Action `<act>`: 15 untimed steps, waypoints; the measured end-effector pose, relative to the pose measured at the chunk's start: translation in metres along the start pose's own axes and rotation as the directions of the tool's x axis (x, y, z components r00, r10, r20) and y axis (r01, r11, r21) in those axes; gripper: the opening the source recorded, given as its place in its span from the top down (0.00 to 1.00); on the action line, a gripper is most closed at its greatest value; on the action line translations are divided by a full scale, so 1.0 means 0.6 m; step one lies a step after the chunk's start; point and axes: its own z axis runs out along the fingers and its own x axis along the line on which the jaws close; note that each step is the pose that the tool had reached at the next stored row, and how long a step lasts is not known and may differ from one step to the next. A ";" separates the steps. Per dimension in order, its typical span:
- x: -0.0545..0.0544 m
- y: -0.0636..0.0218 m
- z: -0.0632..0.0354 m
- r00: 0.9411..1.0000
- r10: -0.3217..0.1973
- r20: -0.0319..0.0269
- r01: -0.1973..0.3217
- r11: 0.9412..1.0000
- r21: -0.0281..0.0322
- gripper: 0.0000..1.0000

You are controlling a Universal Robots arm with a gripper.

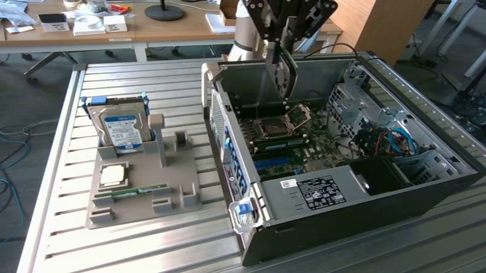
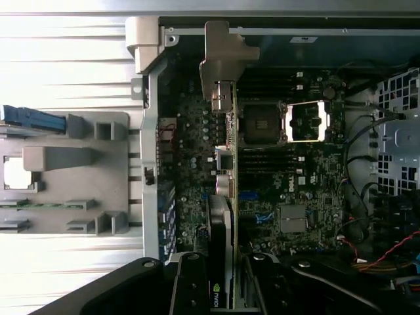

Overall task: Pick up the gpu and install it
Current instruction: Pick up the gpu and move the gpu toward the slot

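Exterior view: my jaws pinched gpu [image 1: 283, 71]; card hung upright, edge down, over motherboard [image 1: 304, 142] in open case [image 1: 342, 227] on counter [image 1: 136, 244]. Wrist view: gpu [image 2: 222, 223] seen edge-on above motherboard [image 2: 190, 144], jaws clamped on it.

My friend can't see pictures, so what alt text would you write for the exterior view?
A robot gripper holds the gpu on edge above the motherboard of an open computer case on a metal table. On the exterior view's left, a grey holder carries a standing hard drive, a CPU chip and a green RAM stick.
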 end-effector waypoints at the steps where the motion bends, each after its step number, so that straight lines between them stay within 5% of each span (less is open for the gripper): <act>1: -0.004 0.000 0.000 1.000 0.000 0.000 0.000 1.000 0.000 0.73; 15: -0.061 0.003 0.002 1.000 0.000 0.000 0.000 1.000 0.000 0.73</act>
